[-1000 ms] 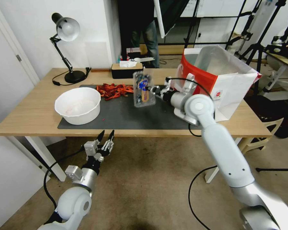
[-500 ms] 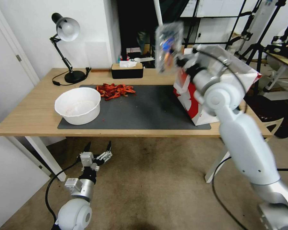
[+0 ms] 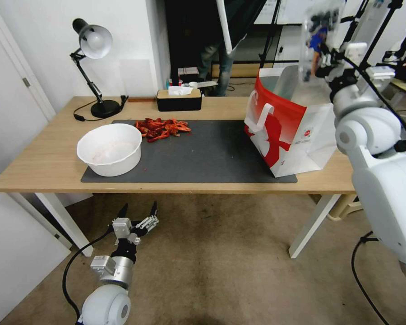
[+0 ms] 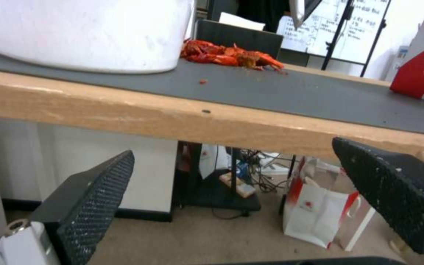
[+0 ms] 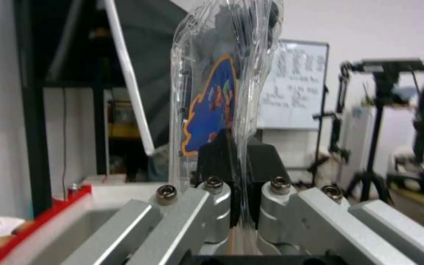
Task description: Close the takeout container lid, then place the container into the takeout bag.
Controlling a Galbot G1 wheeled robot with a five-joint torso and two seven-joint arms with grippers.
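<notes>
My right gripper [image 3: 324, 62] is shut on the takeout container [image 3: 318, 36], a clear clamshell with dark berries held upright, high over the open top of the takeout bag [image 3: 279, 131]. In the right wrist view the container [image 5: 222, 92] stands clamped between the fingers of the gripper [image 5: 236, 162], its lid [image 5: 212, 106] pressed against the base and bearing a blue, orange-edged sticker. The bag's red rim [image 5: 40, 217] lies below it. The red-and-white bag stands on the table's right end. My left gripper [image 3: 137, 215] hangs open below the table's front edge, its pads [image 4: 94, 206] wide apart.
A white bowl [image 3: 109, 149] and a pile of red crawfish shells [image 3: 162, 127] sit on the dark mat [image 3: 203, 153]. A desk lamp [image 3: 92, 67] and a tissue box [image 3: 179, 99] stand at the back. Tripods crowd the right side. Another bag [image 4: 320, 213] stands on the floor.
My right arm has lifted the container from over the mat and carried it up and to the right, to above the bag's opening. The left gripper dropped lower and opened wider.
</notes>
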